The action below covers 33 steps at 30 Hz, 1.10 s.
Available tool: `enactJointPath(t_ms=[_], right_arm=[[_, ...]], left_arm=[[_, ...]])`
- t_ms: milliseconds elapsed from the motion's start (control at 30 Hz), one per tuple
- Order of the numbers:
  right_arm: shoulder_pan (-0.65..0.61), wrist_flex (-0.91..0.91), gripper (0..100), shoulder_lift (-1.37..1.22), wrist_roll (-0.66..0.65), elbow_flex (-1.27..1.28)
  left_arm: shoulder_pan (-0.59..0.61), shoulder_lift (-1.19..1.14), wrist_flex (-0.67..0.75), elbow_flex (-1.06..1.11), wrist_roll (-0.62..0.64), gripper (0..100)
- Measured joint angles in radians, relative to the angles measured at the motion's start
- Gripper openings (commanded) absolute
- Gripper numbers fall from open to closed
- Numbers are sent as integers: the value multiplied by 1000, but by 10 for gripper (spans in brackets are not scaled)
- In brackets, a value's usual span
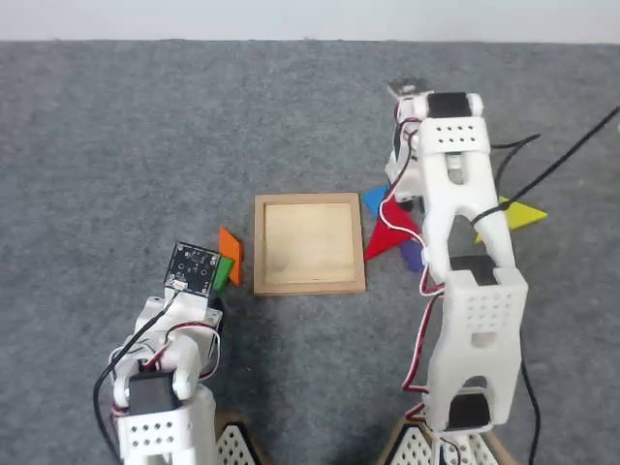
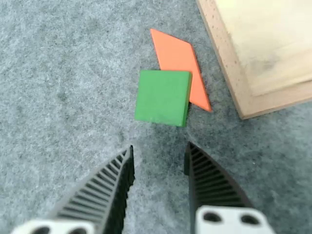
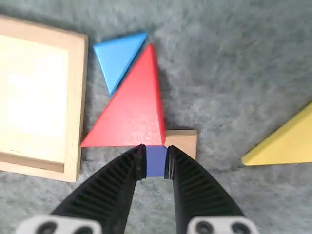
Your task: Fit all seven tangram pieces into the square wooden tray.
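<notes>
Grey worktop (image 1: 116,145), left jaws stood parted by green square (image 2: 162,97), 9 o'clock of tray (image 1: 260,242), right jaws nearly shut by purple piece (image 3: 156,161), 3 o'clock.

Soft, even overhead light is what you get across the grey carpet (image 1: 116,145), with faint, short shadows. In the right wrist view the wooden tray (image 3: 76,97) washes out pale inside, possibly from glare. The green square (image 2: 162,96) throws a thin dark shadow along one edge.
</notes>
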<state>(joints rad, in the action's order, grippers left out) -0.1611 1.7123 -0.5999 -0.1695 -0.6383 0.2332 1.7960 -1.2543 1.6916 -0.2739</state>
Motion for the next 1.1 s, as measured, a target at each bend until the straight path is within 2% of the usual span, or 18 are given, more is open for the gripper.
enactJointPath(t_ms=[200,400,600,767,900,1100], right_arm=[[-60,38,80,203,40,23],[-97,29,80,399,98,232],[-133,-215,80,686,132,684],[-126,-535,80,928,152,1123],[-101,-632,76,916,152,1145],[-43,-647,95,641,155,961]], left_arm=[[0,0,0,0,0,168],[0,0,0,0,0,168],[0,0,0,0,0,168],[0,0,0,0,0,168],[0,0,0,0,0,168],[0,0,0,0,0,168]])
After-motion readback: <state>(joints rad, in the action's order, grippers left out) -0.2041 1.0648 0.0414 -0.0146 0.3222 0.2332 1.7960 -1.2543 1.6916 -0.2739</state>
